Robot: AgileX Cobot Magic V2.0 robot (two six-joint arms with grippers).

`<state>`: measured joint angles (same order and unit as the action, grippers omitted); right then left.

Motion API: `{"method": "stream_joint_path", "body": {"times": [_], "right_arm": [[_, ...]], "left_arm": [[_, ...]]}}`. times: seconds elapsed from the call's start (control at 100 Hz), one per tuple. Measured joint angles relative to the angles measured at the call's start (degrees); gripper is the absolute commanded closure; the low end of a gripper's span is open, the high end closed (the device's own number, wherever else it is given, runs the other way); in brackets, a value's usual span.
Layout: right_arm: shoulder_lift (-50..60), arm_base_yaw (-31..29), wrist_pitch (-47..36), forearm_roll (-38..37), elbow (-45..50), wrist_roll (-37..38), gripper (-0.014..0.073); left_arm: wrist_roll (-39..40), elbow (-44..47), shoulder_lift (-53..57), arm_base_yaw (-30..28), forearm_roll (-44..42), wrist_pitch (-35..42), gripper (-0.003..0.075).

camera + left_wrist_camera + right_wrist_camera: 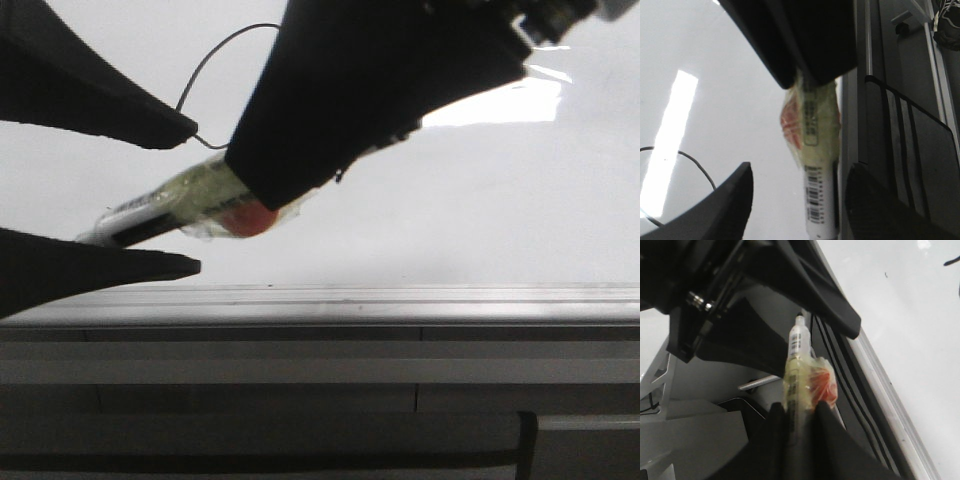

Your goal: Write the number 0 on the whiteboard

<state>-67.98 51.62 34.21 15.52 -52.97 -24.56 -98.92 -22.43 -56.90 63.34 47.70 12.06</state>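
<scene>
The whiteboard (450,200) fills the front view, glossy white with bright glare. Part of the number 0 (200,68) shows as a thin black curved line with a small tail, and the rest is hidden behind my right gripper. It also shows in the left wrist view (695,162). My right gripper (255,195) is shut on a white marker (150,212) wrapped in clear tape with a red patch, also seen in the right wrist view (799,360). My left gripper (198,196) is open. The marker's free end lies between its jaws (817,200), near one finger (875,200).
A grey metal strip (400,300) runs along the board's bottom edge. Dark grey panels and rails (300,400) lie below it, at the front. A short black stroke (951,261) sits on the board at the edge of the right wrist view.
</scene>
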Motion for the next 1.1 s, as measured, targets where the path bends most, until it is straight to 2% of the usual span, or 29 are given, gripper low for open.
{"method": "stream_joint_path", "body": {"times": [0.14, 0.37, 0.44, 0.53, 0.8, 0.87, 1.02, 1.07, 1.1], "right_arm": [[-0.44, 0.00, -0.04, -1.26, 0.00, 0.00, 0.0662], [-0.44, 0.00, -0.27, -2.71, 0.00, -0.04, 0.0662], [-0.44, 0.00, -0.40, -2.65, 0.00, -0.04, 0.0662], [-0.44, 0.00, -0.81, -2.65, -0.09, -0.04, 0.0662], [-0.44, 0.00, -1.20, -2.86, -0.23, -0.04, 0.0651], [-0.44, -0.10, -1.20, -2.86, -0.33, -0.04, 0.0548], [-0.44, -0.10, -2.22, -2.66, -0.36, -0.04, 0.0090], [-0.44, -0.10, -3.15, -3.12, -0.46, -0.04, 0.0011], [-0.44, -0.10, -3.74, -3.42, -0.48, -0.04, -0.0001]], "left_arm": [[0.00, 0.00, 0.00, 0.00, 0.00, 0.00, 0.0444], [0.00, 0.00, 0.00, 0.00, 0.00, 0.00, 0.0466], [0.00, 0.00, 0.00, 0.00, 0.00, -0.21, 0.0545], [0.00, 0.00, 0.00, 0.00, 0.00, -0.57, 0.0735], [0.58, 0.00, 0.00, 0.00, 0.82, -0.45, 0.0740], [0.58, 0.00, 0.00, 0.00, 0.82, -0.23, 0.0740], [0.44, 0.00, 0.00, 0.00, 4.05, 1.34, 0.0740], [0.44, 0.00, 0.00, 0.00, 6.83, 3.91, 0.0740], [0.44, 0.00, 0.00, 0.00, 8.80, 5.62, 0.0740]]}}
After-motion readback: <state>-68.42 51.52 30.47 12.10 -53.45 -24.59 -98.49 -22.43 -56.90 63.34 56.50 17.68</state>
